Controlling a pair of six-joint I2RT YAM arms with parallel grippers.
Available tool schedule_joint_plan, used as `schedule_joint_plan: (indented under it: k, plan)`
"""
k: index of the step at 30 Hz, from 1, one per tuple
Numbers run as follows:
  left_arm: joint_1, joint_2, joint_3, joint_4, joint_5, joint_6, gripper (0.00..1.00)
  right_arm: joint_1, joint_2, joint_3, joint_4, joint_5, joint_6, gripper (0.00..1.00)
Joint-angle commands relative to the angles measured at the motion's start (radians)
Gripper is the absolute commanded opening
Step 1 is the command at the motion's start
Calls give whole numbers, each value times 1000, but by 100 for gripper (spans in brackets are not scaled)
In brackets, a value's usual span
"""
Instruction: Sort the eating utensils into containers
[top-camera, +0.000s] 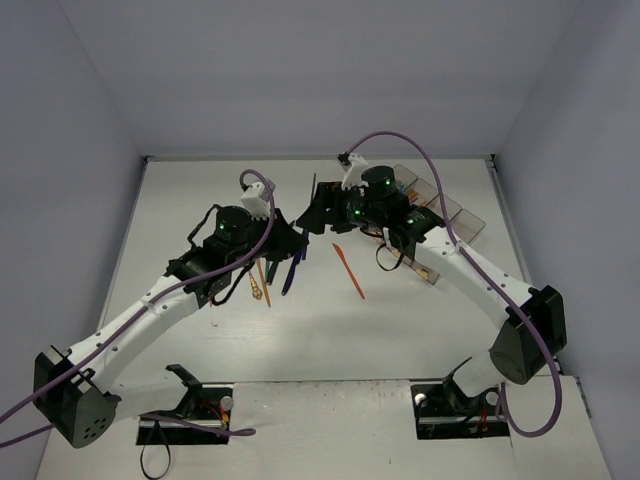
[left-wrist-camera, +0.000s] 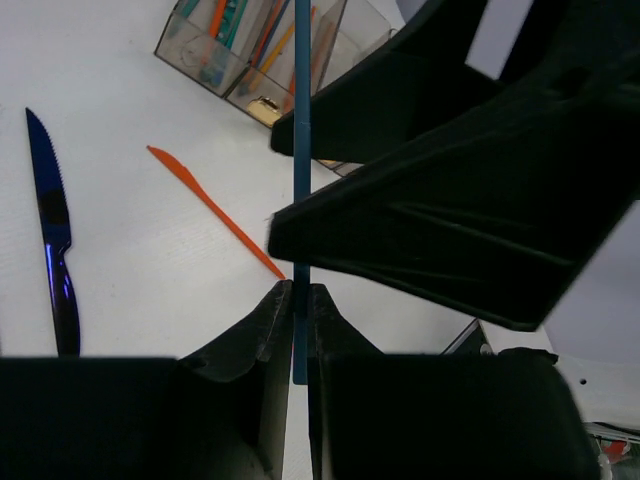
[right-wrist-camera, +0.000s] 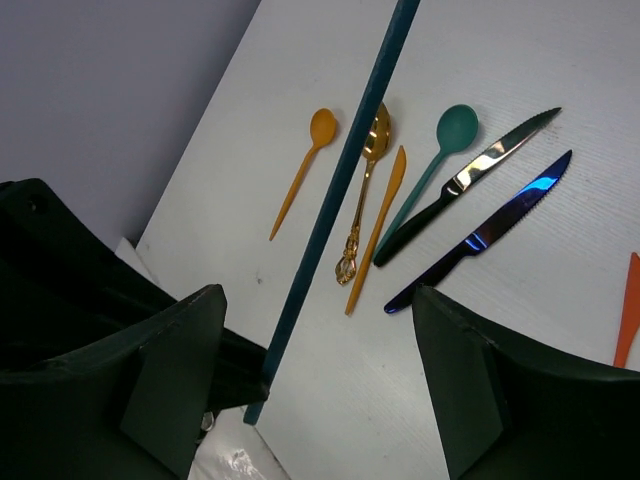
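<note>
Left hand (left-wrist-camera: 298, 300): fingers are closed on one end of a slim teal utensil (left-wrist-camera: 301, 180), which lies about level between them. Only a plain length of it shows, so whether it is a fork, knife, spoon or something else cannot be told. The hand is raised above the tabletop (right-wrist-camera: 560, 60), near its middle.

Right hand (right-wrist-camera: 318, 300): fingers stand wide apart. The teal utensil passes through the gap, closer to one finger than to the other. Whether it touches that finger cannot be told. In the left wrist view, both black fingers of this hand reach in from the right, one above the other, with their tips at the teal utensil.

Containers (left-wrist-camera: 190, 55): a row of clear, joined bins sits on the far right part of the tabletop, beyond the right hand. Orange and teal utensils lie inside the nearer bins.

Loose utensils on the tabletop:
- A lone orange knife (left-wrist-camera: 215, 212) lies between the two arms, apart from the others.
- A dark blue knife (right-wrist-camera: 480, 235) lies to its left.
- Just beside the blue knife lies a black-handled knife (right-wrist-camera: 470, 180) with a shiny blade.
- A teal spoon (right-wrist-camera: 430, 170) lies next, its handle touching the black handle.
- A second orange knife (right-wrist-camera: 378, 225), a gold spoon (right-wrist-camera: 365, 190) and an orange spoon (right-wrist-camera: 300, 170) follow in the same loose row.
</note>
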Motion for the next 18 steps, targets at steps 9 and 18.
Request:
schedule_joint_plan:
  k: [9,18]
  plan:
    - [-6,12,61,97,14,35,0,18,25,39,123,58,44,0]
    - [-1,-14,66,-114,-210,98,61,-47,17,3,120,205,54,0]
